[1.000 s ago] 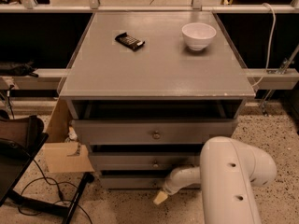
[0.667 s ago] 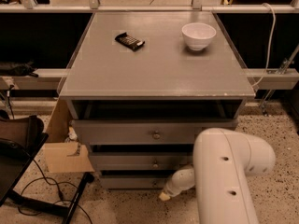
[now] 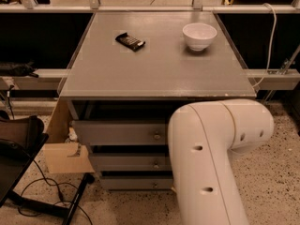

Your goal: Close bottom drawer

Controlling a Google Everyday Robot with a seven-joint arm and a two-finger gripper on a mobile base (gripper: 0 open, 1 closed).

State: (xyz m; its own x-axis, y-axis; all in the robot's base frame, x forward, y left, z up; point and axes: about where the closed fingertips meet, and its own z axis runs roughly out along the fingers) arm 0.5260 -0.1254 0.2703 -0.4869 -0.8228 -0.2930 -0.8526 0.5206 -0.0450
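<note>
Under tabletop [image 3: 154, 69], bottom drawer [image 3: 133, 183] — gripper hidden behind arm [image 3: 206, 168].

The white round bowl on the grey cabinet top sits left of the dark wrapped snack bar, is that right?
No. In the camera view the white round bowl sits right of the dark wrapped snack bar on the grey cabinet top. The gripper is hidden behind the bulky white arm.
</note>
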